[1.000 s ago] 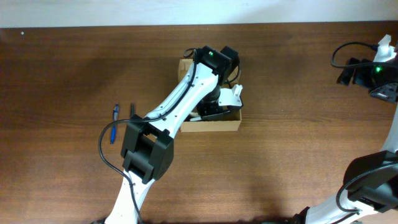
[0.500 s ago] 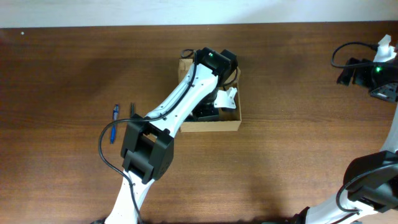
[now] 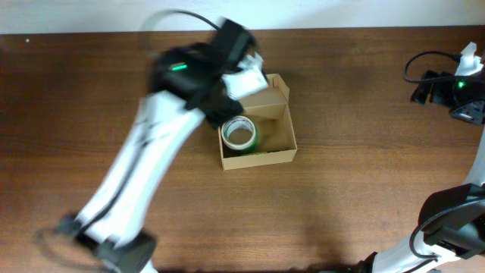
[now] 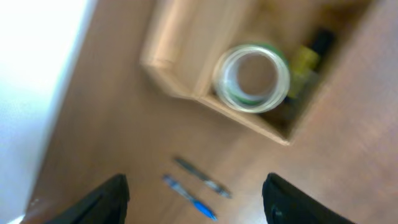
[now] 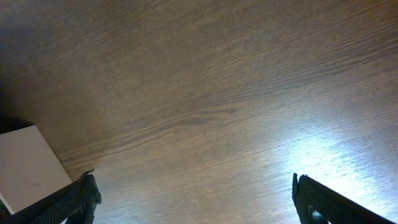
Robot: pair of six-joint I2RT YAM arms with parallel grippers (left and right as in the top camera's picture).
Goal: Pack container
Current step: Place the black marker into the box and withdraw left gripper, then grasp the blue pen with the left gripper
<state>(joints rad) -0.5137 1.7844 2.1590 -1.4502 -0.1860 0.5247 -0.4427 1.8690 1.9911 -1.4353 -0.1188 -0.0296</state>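
The container (image 3: 280,155) is a tan cardboard box at mid-table with its flap lid (image 3: 267,97) standing up at the back. A clear tape roll with a green edge (image 3: 239,134) lies inside it at the left. The left wrist view shows the same roll (image 4: 252,78) next to a yellow-and-dark item (image 4: 306,61). My left gripper (image 3: 241,72) is blurred, above the box's back left corner. It is open (image 4: 196,183) with nothing between its fingers. My right gripper (image 5: 196,186) is open over bare wood, also holding nothing.
Two pens (image 4: 202,177) lie on the table left of the box, one with a blue tip (image 4: 198,202). A black cable and other parts of my right arm sit at the far right. A white part of the arm shows by my right gripper.
My left gripper was down in the box and shut. It has opened and swung up and out to the back left, leaving the tape roll in the box. The right arm has not moved.
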